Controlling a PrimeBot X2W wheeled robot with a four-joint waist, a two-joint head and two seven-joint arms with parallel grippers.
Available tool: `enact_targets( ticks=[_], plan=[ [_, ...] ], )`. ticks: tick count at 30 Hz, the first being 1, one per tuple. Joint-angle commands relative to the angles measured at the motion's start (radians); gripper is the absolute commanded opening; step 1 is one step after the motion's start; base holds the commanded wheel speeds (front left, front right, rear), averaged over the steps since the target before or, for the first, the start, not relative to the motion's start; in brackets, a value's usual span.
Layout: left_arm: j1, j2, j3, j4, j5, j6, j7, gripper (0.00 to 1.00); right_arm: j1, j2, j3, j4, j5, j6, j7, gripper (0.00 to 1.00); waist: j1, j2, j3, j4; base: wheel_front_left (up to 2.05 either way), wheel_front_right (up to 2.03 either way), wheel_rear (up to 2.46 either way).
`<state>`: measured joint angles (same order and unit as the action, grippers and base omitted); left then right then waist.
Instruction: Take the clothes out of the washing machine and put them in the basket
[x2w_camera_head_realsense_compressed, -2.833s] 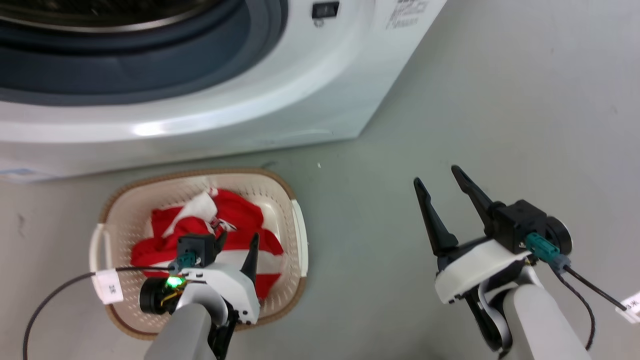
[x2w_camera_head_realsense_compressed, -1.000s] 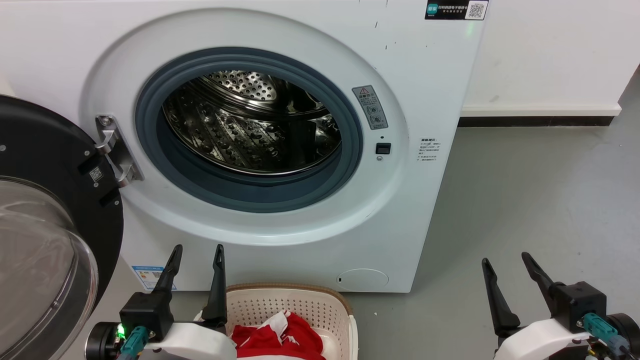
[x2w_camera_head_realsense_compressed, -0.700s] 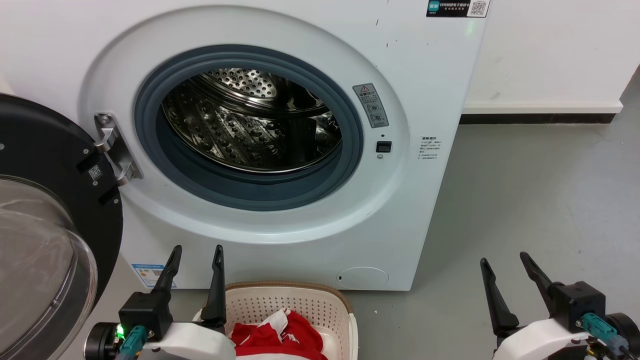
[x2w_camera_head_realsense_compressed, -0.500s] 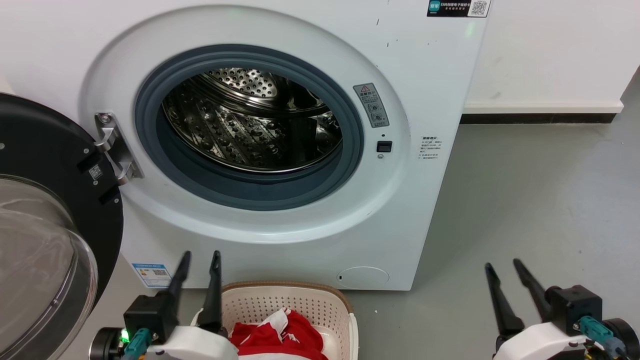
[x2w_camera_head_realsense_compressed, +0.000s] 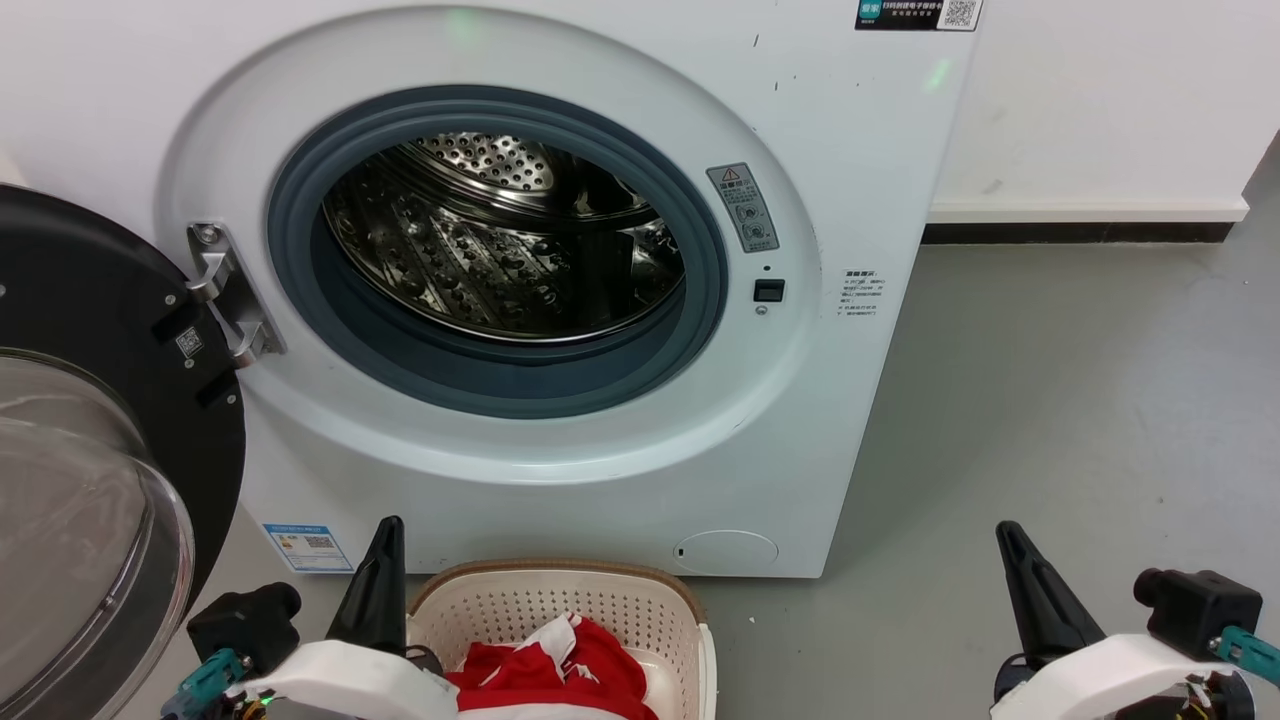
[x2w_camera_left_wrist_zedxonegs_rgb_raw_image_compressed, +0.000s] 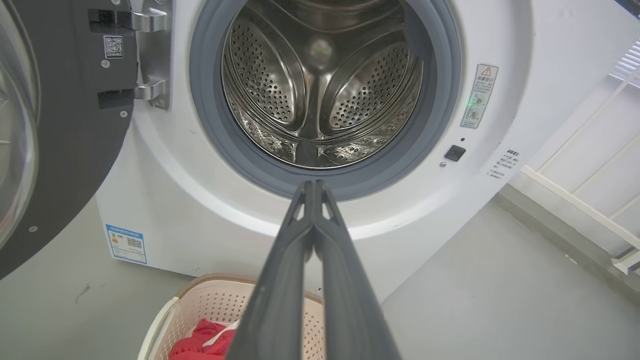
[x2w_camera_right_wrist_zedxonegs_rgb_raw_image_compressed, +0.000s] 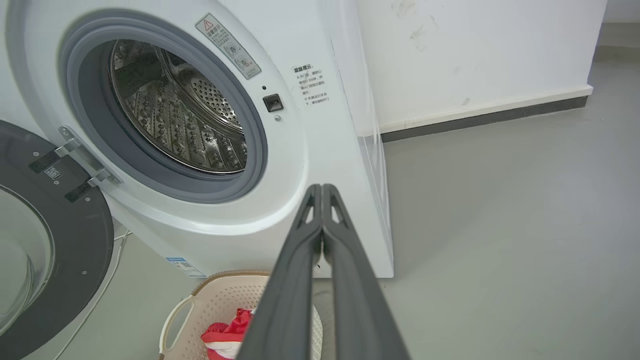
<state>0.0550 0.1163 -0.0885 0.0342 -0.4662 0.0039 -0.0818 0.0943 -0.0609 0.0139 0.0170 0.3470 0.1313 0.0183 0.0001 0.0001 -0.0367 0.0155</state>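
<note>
**Both pincers closed, laundry in the basket**

Smooth grey floor (x2w_camera_head_realsense_compressed: 1050, 420), matte, meeting a white wall (x2w_camera_head_realsense_compressed: 1100, 100) along a dark skirting strip (x2w_camera_head_realsense_compressed: 1080, 233) on the right. On that floor, the washing machine (x2w_camera_head_realsense_compressed: 860, 180), porthole facing the head camera, axis of the drum (x2w_camera_head_realsense_compressed: 500, 250) running straight back into the cabinet. Perforated steel showing all round inside. Black-framed glass door (x2w_camera_head_realsense_compressed: 90, 330) swung wide on its hinge to the left.

Upright at the washer's foot, just in front of the lower panel, the basket (x2w_camera_head_realsense_compressed: 560, 600), mouth upward; long axis not to be judged, the near part cut off by the frame edge. Heaped inside it, the clothes (x2w_camera_head_realsense_compressed: 560, 665), red with white panels (crumpled, so no clear lengthwise direction).

Low by the basket's left rim, the left gripper (x2w_camera_head_realsense_compressed: 388, 530), fingers pressed together on nothing, pointing up toward the washer front. Over open floor well right of the washer, the right gripper (x2w_camera_head_realsense_compressed: 1005, 535), fingers likewise together and empty.

Against half a second ago: both finger pairs apart then, closed now; both wrists rolled, camera blocks turned out to the side; washer, basket and clothes unmoved.
</note>
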Motion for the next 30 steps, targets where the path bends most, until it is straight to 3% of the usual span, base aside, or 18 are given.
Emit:
enact_targets(
  ticks=[1, 30],
  plan=[
    [-0.033, 0.000, 0.011, -0.003, -0.054, -0.009, 0.005, 0.00, -0.039, -0.010, -0.002, -0.002, 0.063, 0.000, 0.000, 0.00, 0.0000, -0.0001, 0.001, 0.000, 0.00, 0.00, 0.00],
    [-0.084, -0.013, 0.066, 0.075, -0.465, -0.057, 0.062, 0.00, -0.101, -0.023, -0.021, 0.080, 0.526, 0.000, 0.013, 0.00, 0.0000, -0.0001, 0.011, -0.004, 0.00, 0.00, 0.00]
  ],
)
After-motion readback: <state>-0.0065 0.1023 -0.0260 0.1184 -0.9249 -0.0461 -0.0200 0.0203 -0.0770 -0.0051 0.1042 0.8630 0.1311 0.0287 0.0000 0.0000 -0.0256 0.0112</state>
